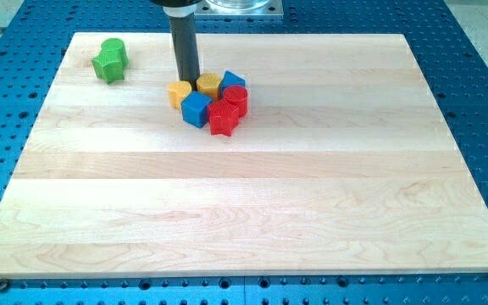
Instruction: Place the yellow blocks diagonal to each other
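Note:
Two yellow blocks sit in a tight cluster near the view's top centre. One yellow block (pixel 178 92) is at the cluster's left. The other yellow block (pixel 208 84), hexagon-like, is just to its upper right. My tip (pixel 189 80) stands between them, touching or almost touching both. A blue cube (pixel 196 108) lies below the yellow ones. Another blue block (pixel 233 81) is at the cluster's right top. A red cylinder-like block (pixel 235 97) and a red star-like block (pixel 223 118) lie at the right and lower right.
Two green blocks lie together near the board's top left corner. The wooden board (pixel 244 212) rests on a blue perforated table (pixel 481 85). The arm's mount shows at the view's top centre.

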